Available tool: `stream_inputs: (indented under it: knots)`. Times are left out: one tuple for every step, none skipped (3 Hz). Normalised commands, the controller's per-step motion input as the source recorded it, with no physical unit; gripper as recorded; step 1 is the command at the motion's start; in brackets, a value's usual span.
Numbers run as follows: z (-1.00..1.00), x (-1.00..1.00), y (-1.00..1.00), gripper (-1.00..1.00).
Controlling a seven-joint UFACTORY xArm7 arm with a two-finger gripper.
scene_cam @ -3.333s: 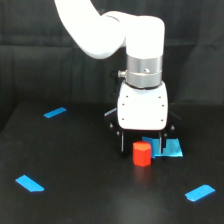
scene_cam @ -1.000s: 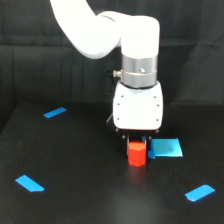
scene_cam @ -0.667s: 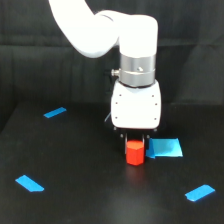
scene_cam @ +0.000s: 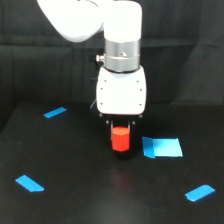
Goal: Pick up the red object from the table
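Observation:
The red object [scene_cam: 120, 139], a small red-orange block, hangs just under the white wrist housing of my gripper [scene_cam: 120, 131]. It sits between the dark fingers, which are hard to make out against the black table [scene_cam: 75, 165]. The gripper is shut on the block. The block's lower edge appears a little above the table, with a faint dark patch beneath it. The block's top is visible just below the housing.
A blue rectangle [scene_cam: 161, 147] lies on the table just to the exterior view's right of the block. Blue strips lie at the back left [scene_cam: 55, 112], front left [scene_cam: 30, 183] and front right [scene_cam: 200, 192]. A black backdrop stands behind.
The gripper came down over the block and shut on it. Since 0.7 s ago gripper and block have moved together up and toward the exterior view's left, away from the blue rectangle.

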Motion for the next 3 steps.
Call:
stream_inputs:
  knots:
    - [1.0,-0.27,0.1,-1.0]
    - [1.0,-0.21,-0.2,-1.0]
    - [1.0,0.01,-0.12,-1.0]
